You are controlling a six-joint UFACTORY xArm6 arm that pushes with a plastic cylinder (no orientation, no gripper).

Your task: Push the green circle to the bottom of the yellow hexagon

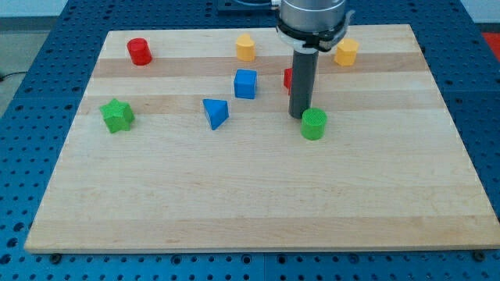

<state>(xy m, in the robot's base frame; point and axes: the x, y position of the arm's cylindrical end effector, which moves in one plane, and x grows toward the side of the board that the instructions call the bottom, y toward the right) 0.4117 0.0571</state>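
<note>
The green circle lies right of the board's middle. My tip rests on the board just to the upper left of it, close to or touching its edge. A yellow hexagon sits near the view's top right, up and to the right of the green circle. A second yellow block, with a pentagon-like shape, sits at the top centre. The rod rises from the tip to the arm's grey end at the top.
A red block is partly hidden behind the rod. A blue cube and a blue triangle lie left of the tip. A green star is at the left, a red cylinder at the top left.
</note>
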